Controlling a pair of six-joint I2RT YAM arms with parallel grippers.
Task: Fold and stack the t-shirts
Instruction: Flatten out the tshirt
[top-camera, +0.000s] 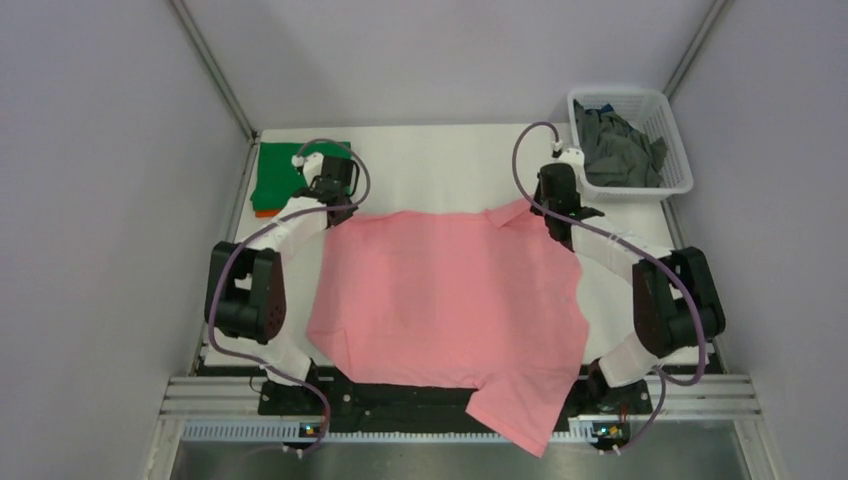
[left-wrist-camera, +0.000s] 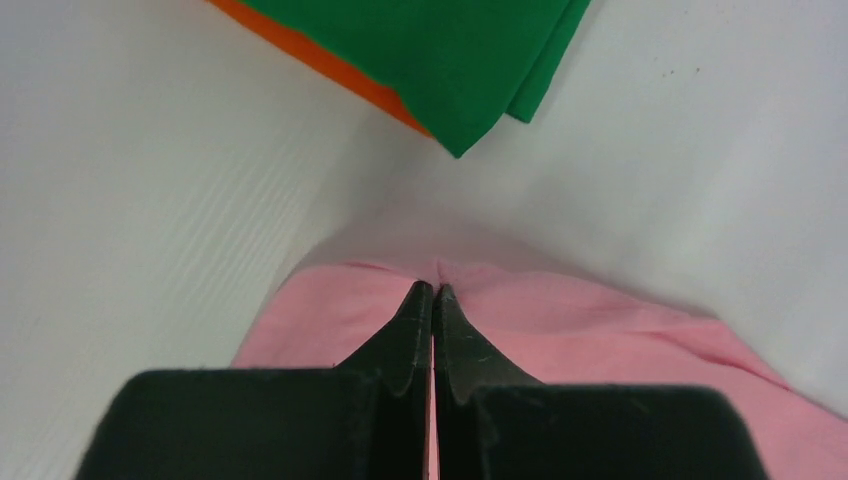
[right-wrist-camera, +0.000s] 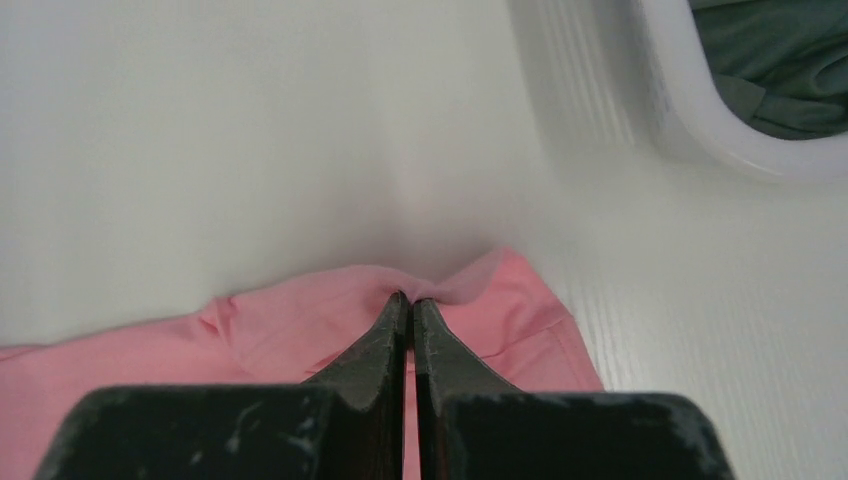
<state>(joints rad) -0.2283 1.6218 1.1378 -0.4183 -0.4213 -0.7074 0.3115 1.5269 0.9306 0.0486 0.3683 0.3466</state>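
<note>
A light pink t-shirt (top-camera: 450, 295) lies spread over the middle of the table, one corner hanging over the near edge. My left gripper (top-camera: 340, 212) is shut on its far left corner, and the pink cloth (left-wrist-camera: 330, 310) is pinched between the black fingers (left-wrist-camera: 405, 335). My right gripper (top-camera: 556, 226) is shut on its far right edge, where the pink cloth (right-wrist-camera: 300, 320) bunches at the fingertips (right-wrist-camera: 385, 330). A folded green t-shirt (top-camera: 285, 170) lies on a folded orange one (top-camera: 264, 212) at the far left; both also show in the left wrist view, green (left-wrist-camera: 440, 50) over orange (left-wrist-camera: 330, 65).
A white lattice basket (top-camera: 668, 180) stands at the far right with dark grey shirts (top-camera: 620, 150) inside; its rim (right-wrist-camera: 700, 130) shows in the right wrist view. Grey walls enclose the table on both sides. A metal rail (top-camera: 200, 400) runs along the near edge.
</note>
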